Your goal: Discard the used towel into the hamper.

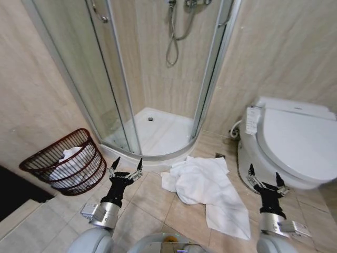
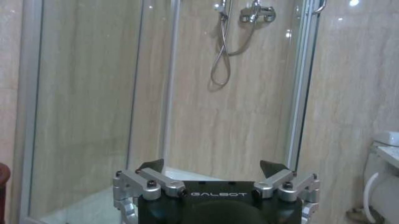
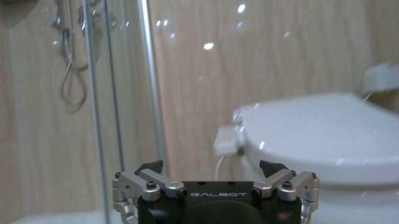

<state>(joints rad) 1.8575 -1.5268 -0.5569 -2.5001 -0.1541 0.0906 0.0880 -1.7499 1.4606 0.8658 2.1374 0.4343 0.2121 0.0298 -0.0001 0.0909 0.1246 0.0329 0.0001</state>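
Note:
A crumpled white towel (image 1: 208, 191) lies on the tiled floor in front of the shower, between my two arms. The hamper (image 1: 68, 163), a dark reddish-brown wicker basket, leans tilted against the left wall with white cloth inside it. My left gripper (image 1: 126, 166) is held up low at the left, open and empty, between the hamper and the towel. My right gripper (image 1: 263, 175) is raised at the right, beside the towel's right edge and in front of the toilet, open and empty. Both wrist views show the open grippers (image 2: 214, 166) (image 3: 212, 166) holding nothing.
A corner shower cabin (image 1: 158, 79) with glass doors and a raised white tray stands straight ahead. A white toilet (image 1: 292, 142) with its lid down sits at the right. Beige tiled walls close in on both sides. A dark opening shows at the lower left.

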